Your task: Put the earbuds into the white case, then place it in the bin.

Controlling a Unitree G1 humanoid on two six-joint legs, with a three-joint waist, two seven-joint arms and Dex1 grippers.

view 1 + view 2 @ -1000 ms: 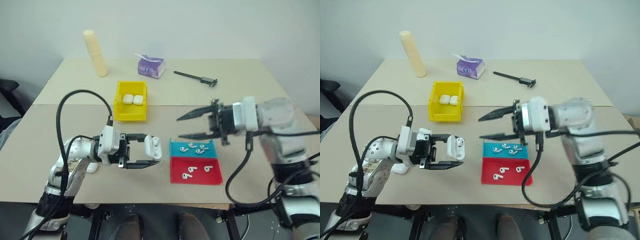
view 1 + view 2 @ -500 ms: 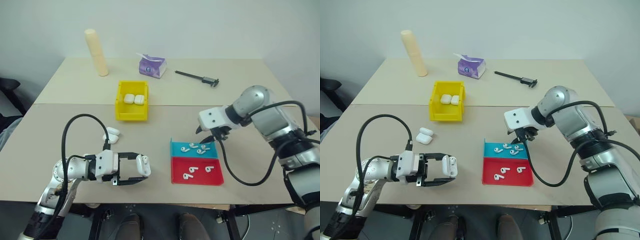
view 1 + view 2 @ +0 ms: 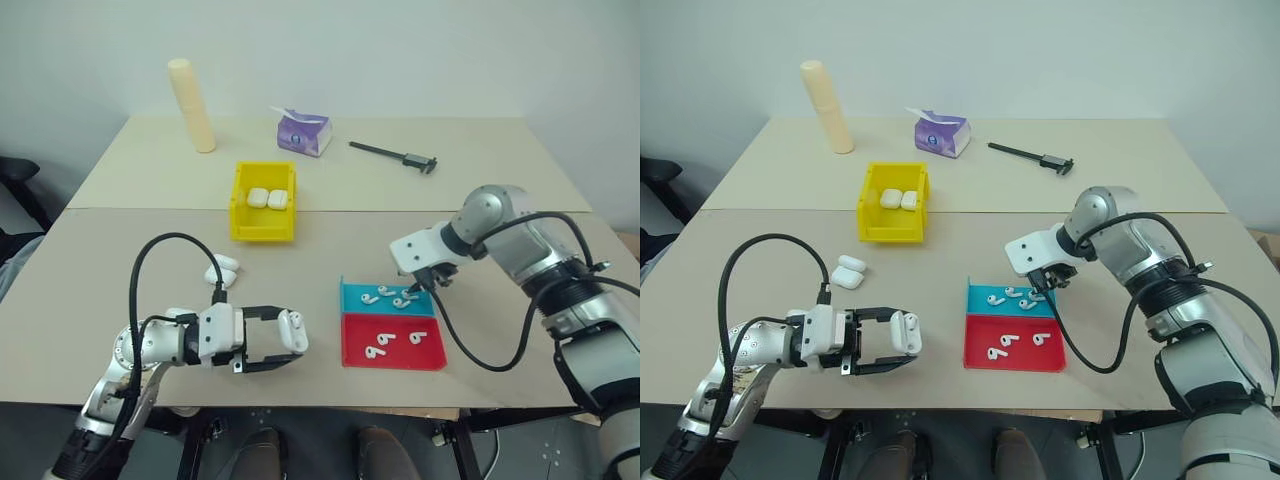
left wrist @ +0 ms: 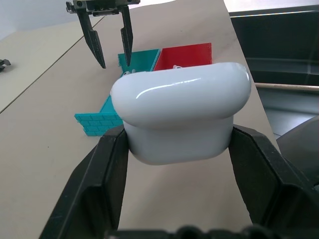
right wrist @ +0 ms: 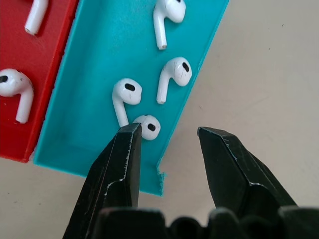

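Observation:
My left gripper (image 3: 284, 338) is shut on the white case (image 3: 293, 330), holding it just above the table near the front edge. In the left wrist view the case (image 4: 179, 117) sits between both fingers. Whether its lid is open I cannot tell. My right gripper (image 3: 411, 290) points down at the far right corner of the teal tray (image 3: 352, 305). It is open, its fingertips (image 5: 130, 137) straddling the tray's edge beside several earbuds (image 5: 172, 74). More earbuds (image 3: 395, 340) lie in the red tray (image 3: 432, 355). The yellow bin (image 3: 240, 215) stands farther back on the left.
Two white cases (image 3: 267, 198) lie in the bin, and two more on the table in front of it. At the back are a cream cylinder (image 3: 190, 105), a purple tissue pack (image 3: 303, 132) and a black caliper (image 3: 392, 155).
My right gripper swung from level to pointing down and dropped to the teal tray's corner. My left gripper sank a little toward the table with the case still in it.

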